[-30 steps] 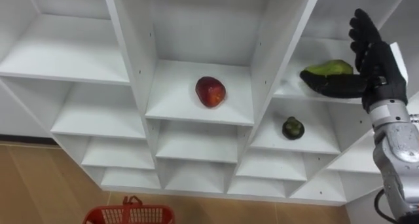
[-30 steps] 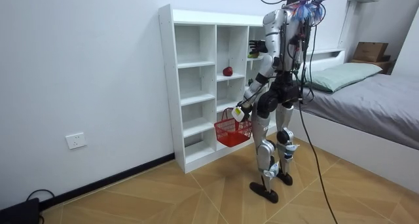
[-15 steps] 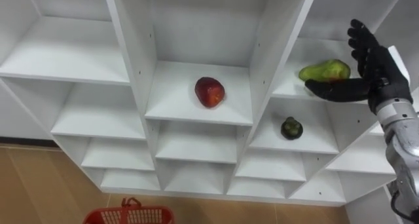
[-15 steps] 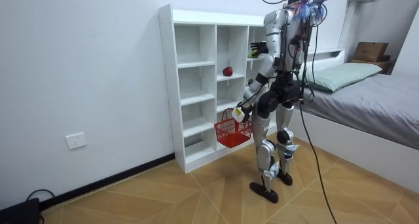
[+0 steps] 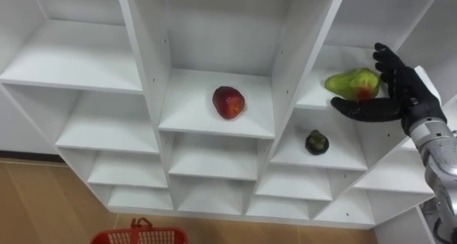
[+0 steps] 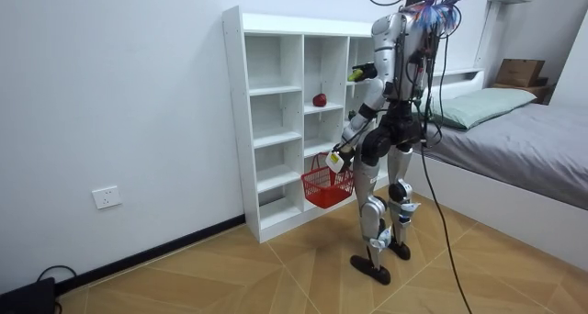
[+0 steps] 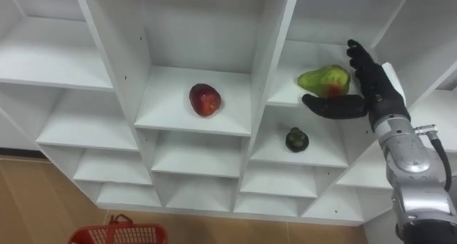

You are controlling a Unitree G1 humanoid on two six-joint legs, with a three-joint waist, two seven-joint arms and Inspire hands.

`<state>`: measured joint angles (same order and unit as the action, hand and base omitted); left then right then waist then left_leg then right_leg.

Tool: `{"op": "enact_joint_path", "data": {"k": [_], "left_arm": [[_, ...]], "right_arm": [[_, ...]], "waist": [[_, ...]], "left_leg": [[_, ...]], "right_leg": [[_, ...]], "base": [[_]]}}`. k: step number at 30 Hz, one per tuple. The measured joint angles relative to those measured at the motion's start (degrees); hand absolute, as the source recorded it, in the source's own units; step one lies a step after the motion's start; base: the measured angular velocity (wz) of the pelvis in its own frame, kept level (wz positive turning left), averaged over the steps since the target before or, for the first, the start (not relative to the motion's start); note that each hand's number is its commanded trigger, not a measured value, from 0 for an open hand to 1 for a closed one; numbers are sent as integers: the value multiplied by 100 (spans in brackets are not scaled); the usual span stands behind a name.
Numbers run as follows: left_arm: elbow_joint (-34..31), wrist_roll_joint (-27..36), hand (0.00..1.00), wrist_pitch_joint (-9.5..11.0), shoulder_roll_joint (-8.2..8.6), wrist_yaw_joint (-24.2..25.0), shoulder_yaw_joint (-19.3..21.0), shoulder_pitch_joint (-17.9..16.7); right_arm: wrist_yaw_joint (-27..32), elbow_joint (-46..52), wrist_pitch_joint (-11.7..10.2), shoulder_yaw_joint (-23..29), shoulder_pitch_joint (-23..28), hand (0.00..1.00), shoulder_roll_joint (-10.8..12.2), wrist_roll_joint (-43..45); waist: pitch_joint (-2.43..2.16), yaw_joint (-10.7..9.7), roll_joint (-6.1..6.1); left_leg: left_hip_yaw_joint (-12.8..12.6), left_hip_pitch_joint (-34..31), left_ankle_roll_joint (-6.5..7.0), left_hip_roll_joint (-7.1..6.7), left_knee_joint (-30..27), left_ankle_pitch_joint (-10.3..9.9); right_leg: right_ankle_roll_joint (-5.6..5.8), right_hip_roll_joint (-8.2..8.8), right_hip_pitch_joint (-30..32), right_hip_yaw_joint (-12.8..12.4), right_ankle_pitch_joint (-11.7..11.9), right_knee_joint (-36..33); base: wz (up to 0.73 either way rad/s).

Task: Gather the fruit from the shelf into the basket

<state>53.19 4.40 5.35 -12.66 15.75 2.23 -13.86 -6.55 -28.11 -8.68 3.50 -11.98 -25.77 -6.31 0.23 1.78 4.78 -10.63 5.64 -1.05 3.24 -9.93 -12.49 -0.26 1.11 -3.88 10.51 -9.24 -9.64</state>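
Pear (image 5: pixel 352 83) is between the open thumb and fingers of the right hand (image 5: pixel 408 94), at the closet's (image 5: pixel 285 73) right shelf. Grip it firmly, draw it clear, then lower it into the basket (image 5: pixel 139 235) held by the left hand (image 6: pixel 336 156).

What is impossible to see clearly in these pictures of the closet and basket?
The red basket: cut by the eye view's lower edge; its inside is too small in the room view.
The green fruit: underside hidden by the right hand.
The small dark fruit: kind too small to tell.
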Motion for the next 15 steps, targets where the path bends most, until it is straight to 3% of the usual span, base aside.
{"op": "enact_joint_path", "data": {"k": [8, 9, 10, 12, 15], "left_arm": [[0, -4, 100, -8, -15, 4, -1, 11], [0, -4, 100, -11, -16, 5, -1, 11], [0, -4, 100, -16, -17, 7, -1, 12], [0, -4, 100, -27, -17, 9, -1, 16], [0, -4, 100, -44, -18, 13, -1, 22]], "right_arm": [[-56, 0, 0, 0, 0, 0, 0, 2], [-60, 0, 0, 0, 0, 11, 0, 3], [-63, 0, 0, 0, 0, 63, 0, 3], [-66, 0, 0, 0, 0, 100, 0, 3], [-45, 1, -1, 11, -1, 100, 0, 17]], "waist": [[-3, -9, 32], [-3, -10, 33], [-4, -10, 32], [-4, -11, 32], [-6, -11, 30]], "left_leg": [[3, 1, 0, 1, -2, 0], [2, 0, 0, 1, -2, 0], [2, -1, 0, 1, -2, 0], [2, -2, 0, 1, -3, 0], [3, -8, 0, 1, -5, 0]], "right_leg": [[0, 0, 1, 8, 0, 8], [0, 0, 1, 13, 0, 8], [0, 1, 1, 17, 0, 8], [0, 2, 0, 25, 0, 8], [0, 2, -6, 29, 0, 8]], "base": [[0], [0], [0], [0], [0]]}}
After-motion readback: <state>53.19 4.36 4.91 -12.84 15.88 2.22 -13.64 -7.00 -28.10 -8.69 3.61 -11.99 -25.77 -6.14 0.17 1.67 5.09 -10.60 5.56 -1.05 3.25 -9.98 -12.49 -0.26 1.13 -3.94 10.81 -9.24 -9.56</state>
